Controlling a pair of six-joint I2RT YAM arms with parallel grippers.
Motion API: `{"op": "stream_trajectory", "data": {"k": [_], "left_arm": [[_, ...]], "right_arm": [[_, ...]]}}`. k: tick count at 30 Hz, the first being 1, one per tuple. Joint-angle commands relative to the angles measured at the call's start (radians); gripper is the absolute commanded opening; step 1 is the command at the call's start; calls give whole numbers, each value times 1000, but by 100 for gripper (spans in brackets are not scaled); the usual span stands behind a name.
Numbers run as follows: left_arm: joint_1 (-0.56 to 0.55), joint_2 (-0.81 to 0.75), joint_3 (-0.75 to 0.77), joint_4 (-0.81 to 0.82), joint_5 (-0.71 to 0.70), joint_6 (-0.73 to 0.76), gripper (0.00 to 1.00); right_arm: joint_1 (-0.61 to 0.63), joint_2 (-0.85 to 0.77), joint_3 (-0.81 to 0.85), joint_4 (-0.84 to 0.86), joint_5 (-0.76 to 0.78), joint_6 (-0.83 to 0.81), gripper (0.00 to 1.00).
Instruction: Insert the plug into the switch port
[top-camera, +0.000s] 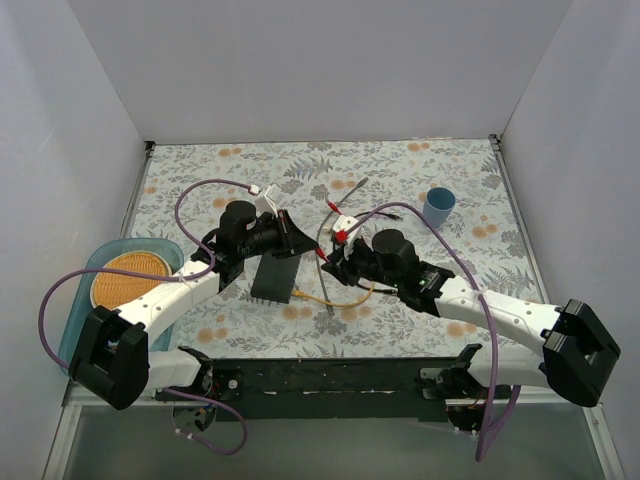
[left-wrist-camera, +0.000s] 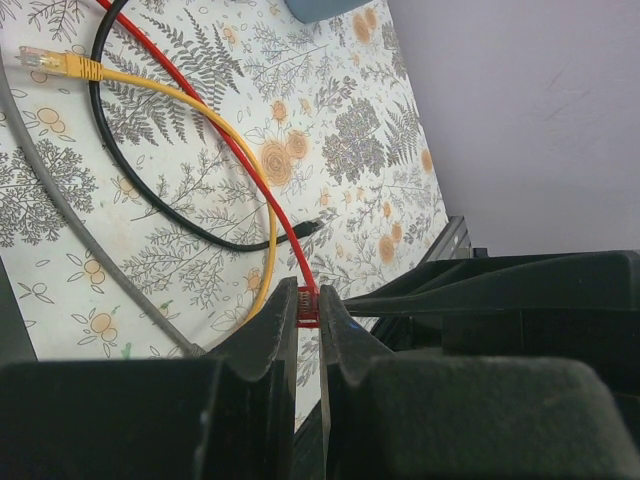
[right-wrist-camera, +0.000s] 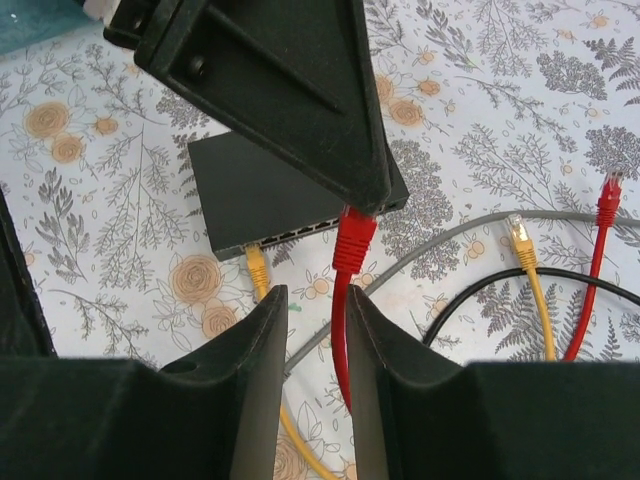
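Note:
The red plug (right-wrist-camera: 353, 240) hangs just in front of the flat black switch (right-wrist-camera: 262, 190), off the right end of its port row (right-wrist-camera: 300, 232). My left gripper (right-wrist-camera: 362, 200) is shut on the plug's tip (left-wrist-camera: 308, 306). My right gripper (right-wrist-camera: 316, 292) is open, and the red cable (right-wrist-camera: 340, 330) runs down between its fingers, close to the right one. A yellow plug (right-wrist-camera: 257, 266) sits in a port at the left end of the row. From above, both grippers (top-camera: 312, 250) (top-camera: 334, 264) meet at the switch's (top-camera: 275, 280) right side.
Loose cables lie on the flowered cloth: grey (right-wrist-camera: 450, 240), black (right-wrist-camera: 520, 285), a free yellow plug (right-wrist-camera: 518, 232) and a second red plug (right-wrist-camera: 608, 192). A blue cup (top-camera: 438, 205) stands at the back right. A teal tray (top-camera: 85, 270) with an orange plate (top-camera: 128, 278) is at the left.

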Motion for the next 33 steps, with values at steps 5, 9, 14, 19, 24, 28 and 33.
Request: {"op": "stream_trajectory", "data": {"k": [5,9,14,19,24,28,33], "left_arm": [[1,-43,0,-9,-7,14,0],[1,-46,-1,-9,-6,14,0],[1,-43,-6,-6,4,14,0],[1,-44,-10,0,10,10,0],[1,-47,-10,0,7,12,0],[1,-49,-12,-2,11,14,0],[1,-50,-12,0,8,14,0]], "right_arm": [[-3,48,72,107,48,25,35],[-3,85,93,107,48,25,31],[-3,100,86,122,52,32,17],[-3,121,95,117,60,34,11],[-3,137,99,117,51,34,20],[-3,145,99,120,61,39,12],[-4,149,99,123,55,37,22]]}}
